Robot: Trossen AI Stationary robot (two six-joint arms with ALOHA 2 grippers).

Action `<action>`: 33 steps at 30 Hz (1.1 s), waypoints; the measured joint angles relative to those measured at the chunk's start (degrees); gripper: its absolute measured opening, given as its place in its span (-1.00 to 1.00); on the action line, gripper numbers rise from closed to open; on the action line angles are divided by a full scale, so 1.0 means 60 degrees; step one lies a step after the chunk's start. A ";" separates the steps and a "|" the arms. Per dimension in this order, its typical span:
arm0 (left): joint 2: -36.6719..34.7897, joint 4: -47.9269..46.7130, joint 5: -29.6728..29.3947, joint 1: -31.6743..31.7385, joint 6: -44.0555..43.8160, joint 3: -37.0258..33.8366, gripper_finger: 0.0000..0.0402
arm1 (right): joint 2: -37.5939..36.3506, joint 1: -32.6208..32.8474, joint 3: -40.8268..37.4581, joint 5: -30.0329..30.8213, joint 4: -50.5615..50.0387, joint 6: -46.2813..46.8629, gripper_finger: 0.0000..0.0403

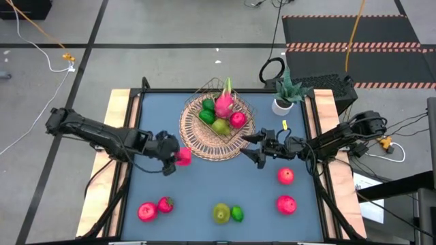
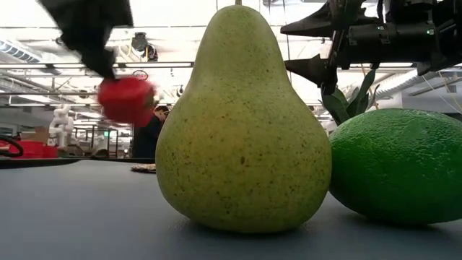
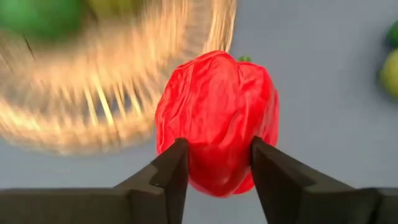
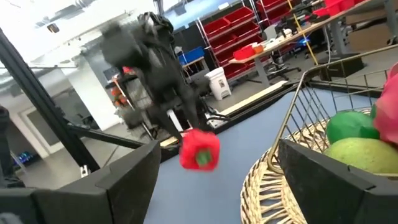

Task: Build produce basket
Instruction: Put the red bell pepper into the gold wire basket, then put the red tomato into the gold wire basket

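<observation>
The wire basket stands on a tan wicker mat at the table's far middle. It holds a pink dragon fruit [image 1: 224,103], green fruits and a red one. My left gripper [image 1: 177,155] hangs just left of the basket's near rim, shut on a red bell pepper [image 3: 214,124]. The pepper also shows in the low view [image 2: 126,100] and the right wrist view [image 4: 200,149]. My right gripper [image 1: 253,148] is open in the air beside the basket's right rim [image 4: 273,180], touching nothing. A pear [image 2: 242,123] and a lime [image 2: 397,166] rest on the near table. My left gripper pinches the red pepper between its two fingers [image 3: 174,168], one on each side of the pepper's body [image 3: 211,168] at the end away from the green stem [image 3: 244,59]. It comes slanting down from the table's left. The pepper is lifted clear of the table.
Two red fruits [image 1: 285,176] [image 1: 286,203] lie near right, and two more [image 1: 146,211] [image 1: 165,203] near left. The pear [image 1: 221,213] and lime [image 1: 236,214] sit at the near middle. A small white pot with a green plant [image 1: 283,102] stands at the far right corner.
</observation>
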 joint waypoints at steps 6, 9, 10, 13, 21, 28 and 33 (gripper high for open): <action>-0.0009 0.1435 -0.1595 0.0602 0.3134 0.1707 -0.31 | 0.0000 -0.0022 0.0000 0.0488 0.0023 -0.0203 0.60; -0.0021 0.2886 -0.1841 0.1225 0.4690 0.2255 -0.29 | 0.0000 -0.0021 0.0000 0.0519 -0.0012 -0.0255 0.60; -0.0017 0.3452 -0.1850 0.1484 0.5063 0.2351 -0.29 | 0.0000 -0.0018 0.0000 0.0516 -0.0059 -0.0267 0.60; 0.0182 0.4994 -0.1731 0.2374 0.5740 0.2449 -0.30 | 0.0000 -0.0015 0.0000 0.0504 -0.0194 -0.0340 0.60; 0.1871 0.5565 -0.0764 0.4852 0.5081 0.2429 -0.26 | -0.0004 -0.0025 0.0000 0.0533 -0.0884 -0.0854 0.60; 0.3743 0.5784 -0.0746 0.6211 0.4323 0.2425 -0.08 | -0.0004 0.0128 0.0000 0.0508 -0.1084 -0.1105 0.60; 0.4132 0.5513 -0.0745 0.6549 0.4074 0.2425 0.08 | -0.0004 0.0182 0.0000 0.0512 -0.1377 -0.1346 0.60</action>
